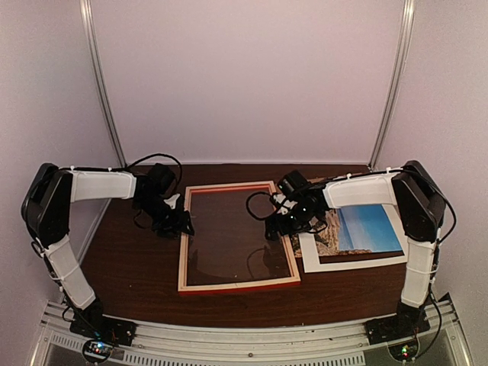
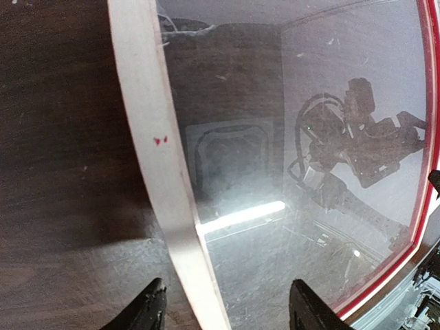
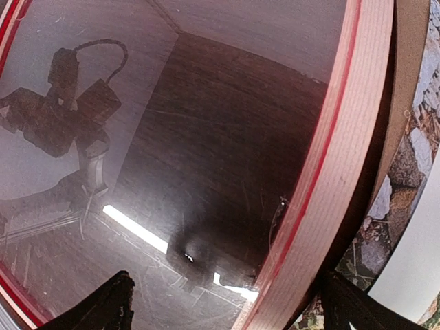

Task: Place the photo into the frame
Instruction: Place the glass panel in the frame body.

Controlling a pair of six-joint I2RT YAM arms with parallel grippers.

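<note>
— Where does the photo (image 1: pixel 370 227) lie?
— Flat on the surface (image 1: pixel 130 259), just right of the frame (image 1: pixel 185 244) and outside it. Its blue sky shows. The right arm (image 1: pixel 358 191) reaches across above its rocky left part and hides some of it.
— And the frame?
— It is in the middle of the surface, lying flat with pale wood upward and a red edge along its near side. A glass pane (image 1: pixel 236 236) fills it, and both arms are mirrored in the glass.
— What of the left claw (image 2: pixel 230 313)?
— Its fingers stand apart on either side of the frame's left rail and grip nothing.
— The right claw (image 3: pixel 230 306)?
— It is spread wide across the frame's right rail, and it too is empty.
— Is anything else around?
— A white border (image 1: pixel 358 261) shows along the photo's near and right sides. In the right wrist view a thin brown strip (image 3: pixel 407 103) runs between the frame's rail and the photo, though what it belongs to is unclear. Black cables (image 1: pixel 152 162) loop off both wrists.
— The room?
— The surface is dark brown wood grain. Plain white walls (image 1: pixel 244 76) close it in on three sides, and a metal rail (image 1: pixel 252 335) at the near edge carries the arm bases.
</note>
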